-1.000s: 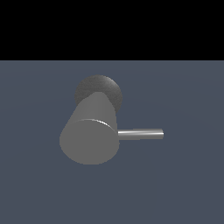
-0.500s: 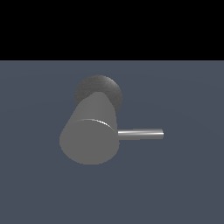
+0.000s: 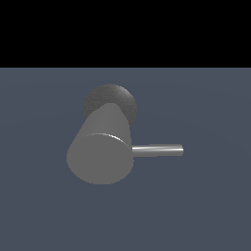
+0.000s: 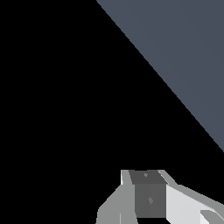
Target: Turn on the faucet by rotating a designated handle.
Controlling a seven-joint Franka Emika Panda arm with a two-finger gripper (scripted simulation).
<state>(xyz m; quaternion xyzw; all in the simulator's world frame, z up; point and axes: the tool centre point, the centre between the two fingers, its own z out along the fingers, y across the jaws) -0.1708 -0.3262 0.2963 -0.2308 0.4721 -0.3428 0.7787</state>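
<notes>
In the exterior view the faucet (image 3: 102,147) is a thick matte grey cylinder that rises from a darker round base (image 3: 110,100) on the blue-grey floor. The handle (image 3: 158,150), a thin shiny metal rod, sticks out level from the cylinder toward the exterior view's right. No arm or gripper shows in that view. In the wrist view only part of my gripper (image 4: 148,192) shows at the frame's edge, as grey and white blocks. I cannot tell how its jaws stand. Neither faucet nor handle shows in the wrist view.
The blue-grey floor (image 3: 206,206) spreads around the faucet. The wrist view shows a slanted patch of the same floor (image 4: 183,52) against black.
</notes>
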